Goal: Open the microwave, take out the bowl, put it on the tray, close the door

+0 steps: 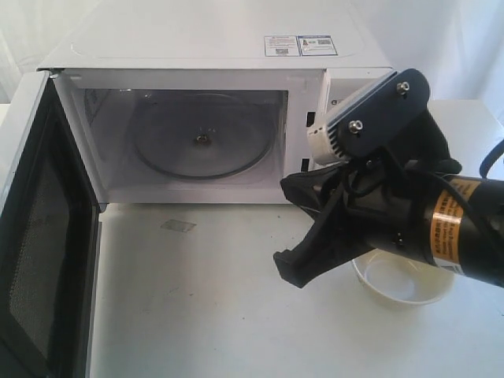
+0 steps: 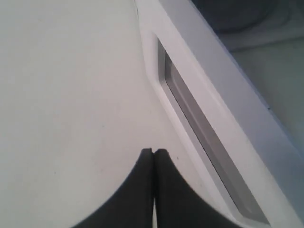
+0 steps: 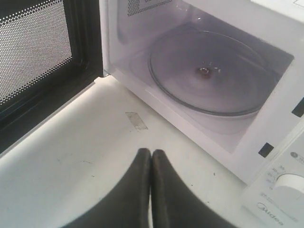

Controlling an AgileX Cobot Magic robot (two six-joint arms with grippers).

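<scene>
The white microwave (image 1: 197, 39) stands at the back with its door (image 1: 39, 236) swung wide open to the left. Its cavity holds only the glass turntable (image 1: 201, 138). The cream bowl (image 1: 402, 279) sits on the white surface at the right, partly hidden under my right arm; I cannot make out a tray beneath it. My right gripper (image 1: 291, 268) hangs shut and empty left of the bowl, in front of the cavity. The right wrist view shows this gripper (image 3: 152, 153) with its jaws together, facing the open door (image 3: 38, 57) and turntable (image 3: 209, 71). My left gripper (image 2: 154, 152) is shut, holding nothing.
A small tape patch (image 1: 178, 226) lies on the table in front of the cavity. The control knob (image 3: 289, 183) shows at the microwave's right side. In the left wrist view a white panel with a long grey recess (image 2: 204, 137) runs close beside the left gripper.
</scene>
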